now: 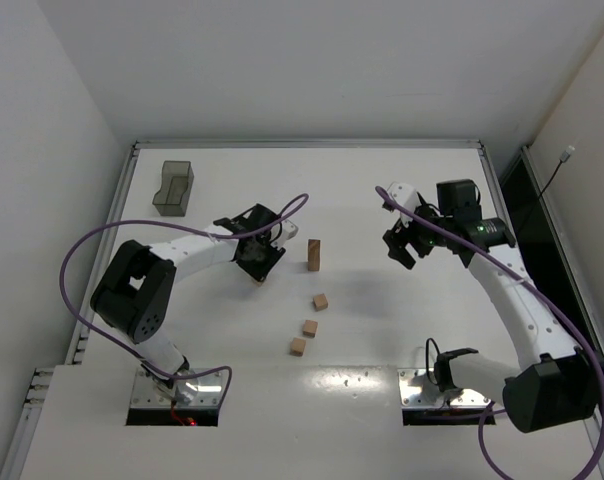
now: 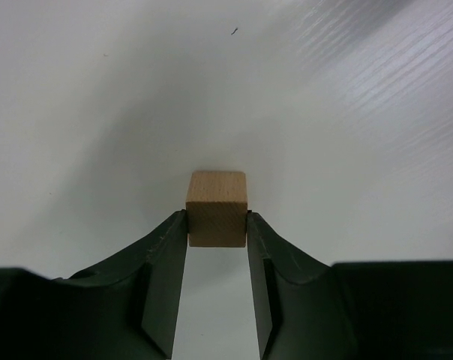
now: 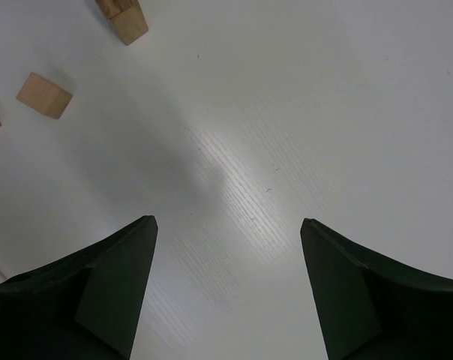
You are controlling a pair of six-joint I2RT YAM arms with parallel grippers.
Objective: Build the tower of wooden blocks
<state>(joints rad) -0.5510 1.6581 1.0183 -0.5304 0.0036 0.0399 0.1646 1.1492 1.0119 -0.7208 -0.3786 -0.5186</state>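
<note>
The tower is a short, slim column of tan wood blocks at the table's middle; its foot shows in the right wrist view. Three loose blocks lie in a line in front of it; two also show in the right wrist view. My left gripper is just left of the tower. In the left wrist view it is shut on a wood block pinched between the fingertips. My right gripper is open and empty, right of the tower, over bare table.
A grey translucent tray stands at the back left. The raised table rim runs along the far side. Purple cables loop from both arms.
</note>
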